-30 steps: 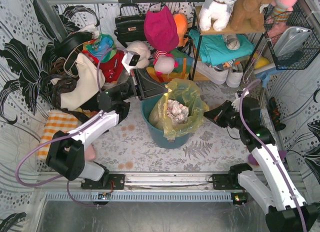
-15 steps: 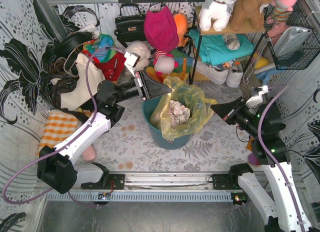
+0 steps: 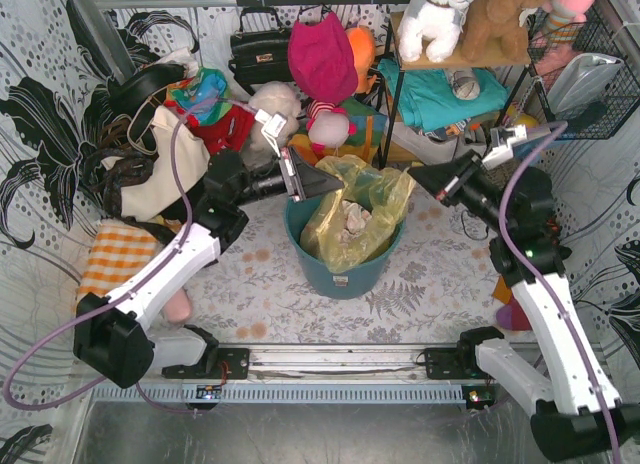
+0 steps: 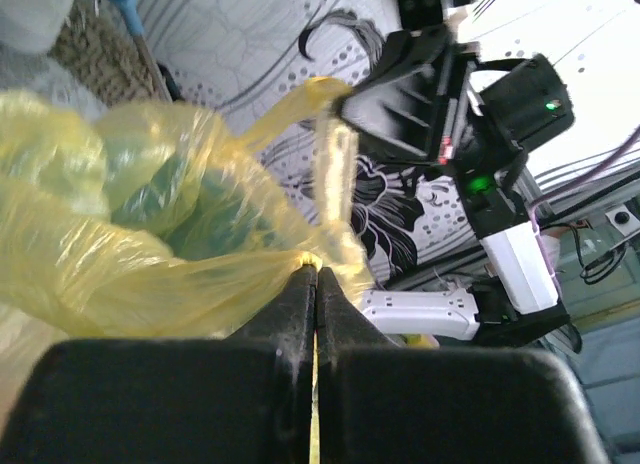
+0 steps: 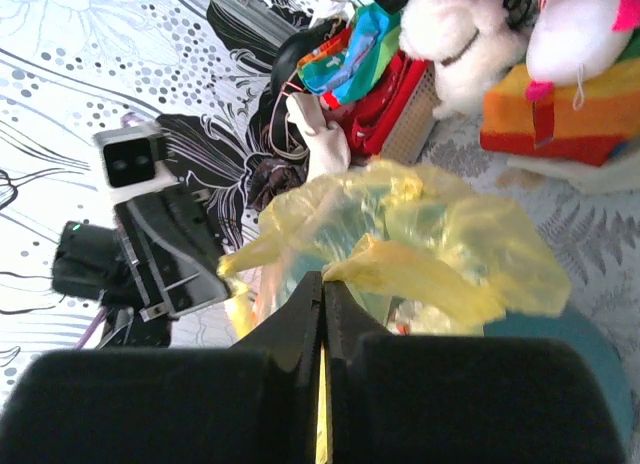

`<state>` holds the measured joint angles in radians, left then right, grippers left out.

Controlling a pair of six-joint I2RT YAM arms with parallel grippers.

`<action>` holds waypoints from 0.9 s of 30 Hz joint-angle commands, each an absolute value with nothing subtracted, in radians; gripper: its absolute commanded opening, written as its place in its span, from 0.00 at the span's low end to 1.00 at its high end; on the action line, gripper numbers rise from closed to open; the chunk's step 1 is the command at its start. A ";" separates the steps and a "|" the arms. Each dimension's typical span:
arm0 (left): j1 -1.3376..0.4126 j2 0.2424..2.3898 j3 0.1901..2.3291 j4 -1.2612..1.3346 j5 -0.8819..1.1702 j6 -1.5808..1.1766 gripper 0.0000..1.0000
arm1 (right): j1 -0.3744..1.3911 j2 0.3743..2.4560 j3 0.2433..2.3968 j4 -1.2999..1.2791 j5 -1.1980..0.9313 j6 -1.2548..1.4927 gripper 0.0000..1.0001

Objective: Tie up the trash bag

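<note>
The yellow trash bag point(image 3: 355, 219) stands in the teal bin point(image 3: 345, 274), with crumpled white paper showing inside. My left gripper point(image 3: 328, 184) is shut on the bag's rim at the back left; in the left wrist view the thin yellow plastic point(image 4: 120, 214) bunches at its closed tips point(image 4: 314, 267). My right gripper point(image 3: 413, 175) is shut on the rim at the back right. From the right wrist a yellow flap point(image 5: 450, 244) leads into its closed tips point(image 5: 322, 279). Both hold the rim lifted above the bin, and each wrist view shows the other gripper across the bag.
Behind the bin lie handbags, a red cloth, plush toys point(image 3: 300, 109) and a cream tote point(image 3: 175, 159). A metal shelf point(image 3: 455, 59) with stuffed animals stands back right, white shoes point(image 3: 440, 144) below it. An orange checked cloth point(image 3: 115, 249) lies at the left.
My right gripper has risen and swung back toward the bag's top, drawing the right rim up. The left gripper stayed near the back left rim. The bag's sides have lifted off the bin's outside.
</note>
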<state>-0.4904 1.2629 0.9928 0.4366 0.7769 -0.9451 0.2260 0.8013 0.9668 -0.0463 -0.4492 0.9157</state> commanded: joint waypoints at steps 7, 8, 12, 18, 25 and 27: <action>-0.489 1.208 1.257 0.393 0.682 -0.800 0.00 | 0.232 0.998 1.201 0.325 -0.539 0.946 0.00; -0.489 1.187 1.263 0.385 0.667 -0.790 0.00 | 0.232 1.000 1.210 0.346 -0.550 0.956 0.00; -0.489 1.087 1.233 0.364 0.581 -0.740 0.00 | 0.232 0.988 1.199 0.489 -0.615 1.015 0.00; -0.489 0.940 1.146 0.237 0.394 -0.625 0.00 | 0.232 0.906 1.124 0.479 -0.633 0.993 0.00; -0.489 0.912 1.112 0.087 0.267 -0.566 0.00 | 0.232 0.850 1.085 0.145 -0.457 0.865 0.00; -0.489 0.929 1.108 0.103 0.282 -0.563 0.00 | 0.232 0.854 1.069 0.118 -0.433 0.861 0.00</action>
<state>-0.4904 0.8989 1.1294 0.1307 0.3363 -0.6128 0.2272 0.8520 1.1027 0.2405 -0.5289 0.9199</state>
